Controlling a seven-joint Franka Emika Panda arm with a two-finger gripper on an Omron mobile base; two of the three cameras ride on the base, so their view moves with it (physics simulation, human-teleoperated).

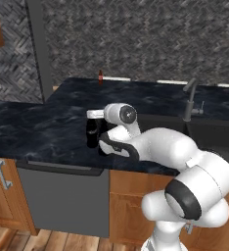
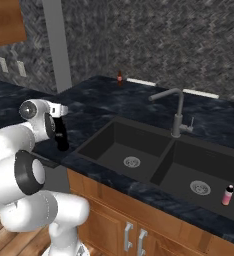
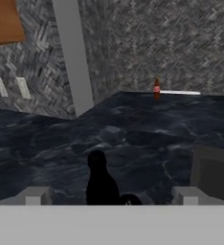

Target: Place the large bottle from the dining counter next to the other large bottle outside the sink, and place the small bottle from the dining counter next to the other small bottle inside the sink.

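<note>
A large black bottle (image 3: 100, 179) stands on the counter left of the sink (image 2: 114, 131), just ahead of my open gripper (image 3: 111, 195) and between its fingertips (image 3: 35, 195) without touching them. A second dark bottle top (image 3: 128, 199) shows close beside it, mostly hidden. From the sides, the gripper (image 1: 92, 122) (image 2: 60, 126) hovers over the black bottle (image 1: 92, 135) (image 2: 63, 141). The small bottle (image 1: 101, 77) (image 2: 120, 76) (image 3: 156, 88), amber with a red label, stands far back on the dining counter (image 2: 106, 92). The other small bottle (image 2: 228, 195), pale pink, stands in the sink's right basin.
A grey gooseneck faucet (image 2: 176, 112) (image 1: 189, 100) rises behind the sink's divider. The left basin (image 2: 131, 150) holds only its drain. A grey dishwasher front (image 1: 62, 201) and wooden cabinets sit under the counter. A grey pillar (image 3: 75, 57) stands at the wall corner.
</note>
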